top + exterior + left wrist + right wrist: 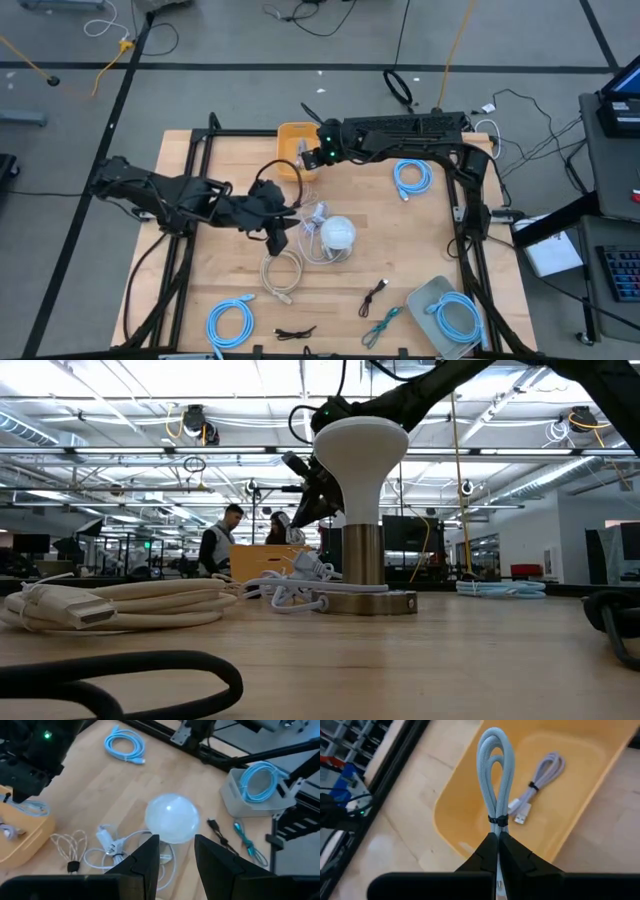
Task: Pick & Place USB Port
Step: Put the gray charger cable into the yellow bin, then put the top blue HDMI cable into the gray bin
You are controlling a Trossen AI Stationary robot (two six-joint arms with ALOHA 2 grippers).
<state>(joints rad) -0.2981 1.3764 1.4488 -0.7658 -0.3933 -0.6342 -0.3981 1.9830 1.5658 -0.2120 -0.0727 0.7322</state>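
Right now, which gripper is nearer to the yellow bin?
The right. The right gripper hangs just above the yellow bin, shut on a bundled cable; the left gripper hovers farther off, near the white lamp.

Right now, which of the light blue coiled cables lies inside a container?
The light blue cable in the grey tray at the near right corner; the other two coils lie directly on the table.

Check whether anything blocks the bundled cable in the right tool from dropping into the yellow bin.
Nothing visible does. The right tool is shut on the bundled cable, which hangs directly over the yellow bin. Only a smaller tied cable lies inside, with bare floor beside it.
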